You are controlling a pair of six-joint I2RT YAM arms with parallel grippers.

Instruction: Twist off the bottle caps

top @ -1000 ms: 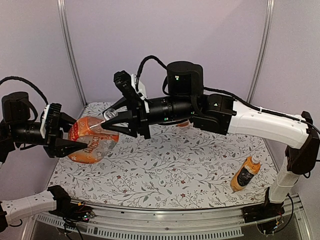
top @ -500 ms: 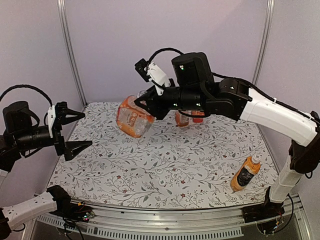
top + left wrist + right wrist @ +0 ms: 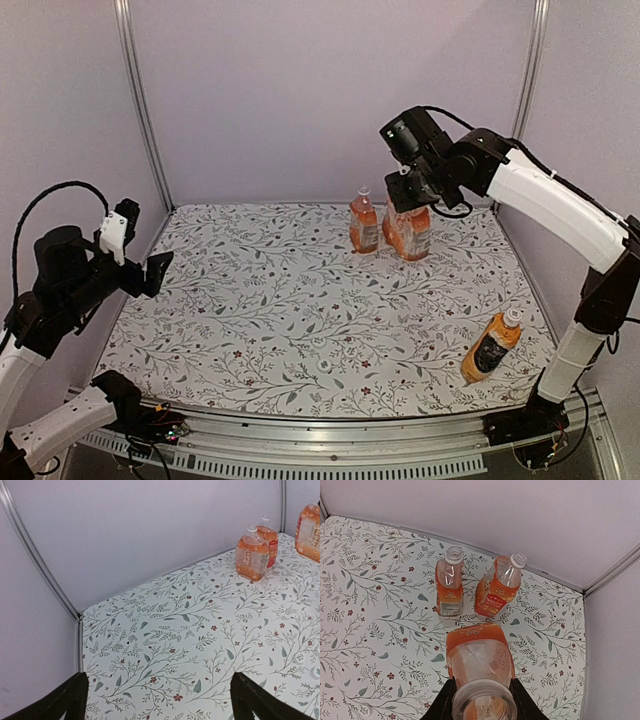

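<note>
Top external view: a flower-patterned bench [image 3: 300, 300] fills the cell, with grey walls behind it. The right arm [image 3: 540, 195] reaches over to the back right corner, and the left arm [image 3: 60, 290] is drawn back at the left edge, well apart from every bottle.

The right claw [image 3: 482, 702] is closed round the neck of a wide bottle [image 3: 480, 655] of orange drink, one dark finger on each side of the neck. The bottle hangs upright under the claw and its mouth is open, with no cap on it. Whether its base touches the bench cannot be told.

Just behind it stand two slimmer bottles side by side. One is a pale-labelled bottle [image 3: 450, 587] and the other a red-labelled bottle [image 3: 495, 590] leaning slightly. Both are upright on the bench, and both have bare necks.

The left claw [image 3: 161, 700] is spread wide, holding and touching nothing, with only patterned bench between its fingertips.

Near the front right corner, close to the right arm's base, a dark-labelled bottle [image 3: 488, 350] lies on its side. A white cap [image 3: 513, 317] is on its neck, pointing towards the back.
</note>
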